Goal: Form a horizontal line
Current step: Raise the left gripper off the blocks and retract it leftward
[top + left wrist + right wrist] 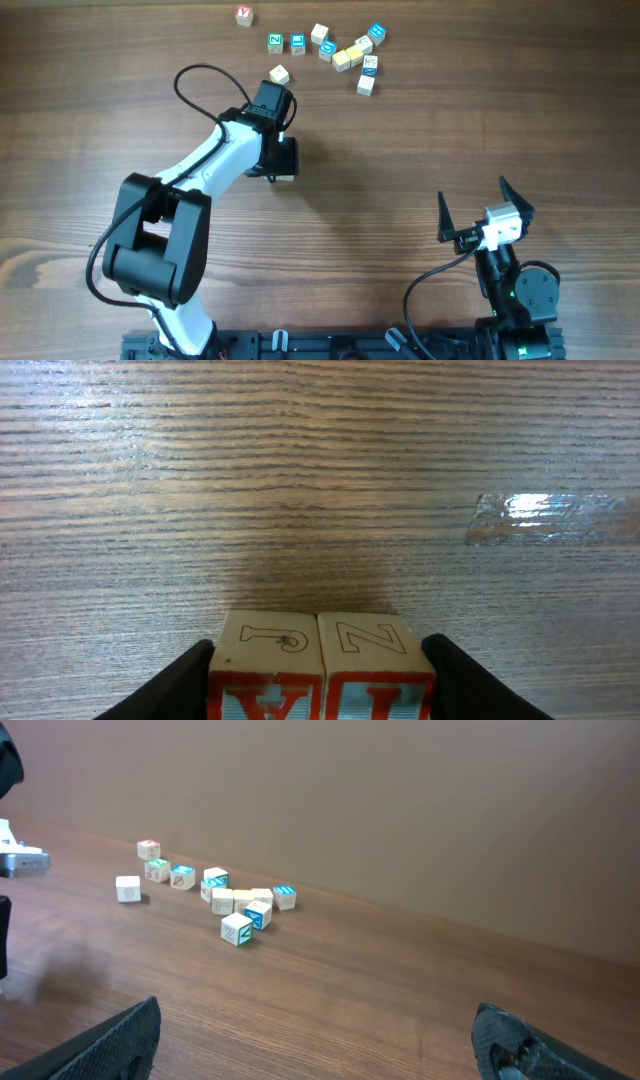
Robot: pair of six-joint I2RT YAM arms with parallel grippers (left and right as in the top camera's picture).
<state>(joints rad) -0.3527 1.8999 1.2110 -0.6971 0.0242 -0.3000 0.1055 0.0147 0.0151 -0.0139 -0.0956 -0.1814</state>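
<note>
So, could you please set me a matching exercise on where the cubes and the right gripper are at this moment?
Things:
1. red-lettered cube
2. pair of cubes
3. right gripper
4. pale cube

Places or states:
A. open, holding nothing
B. on its own, right beside the left arm
C. on its own, at the far left of the scattered cubes
D. between the fingers of the left gripper

Pairs: 1-C; 2-D; 3-A; 4-B.
</note>
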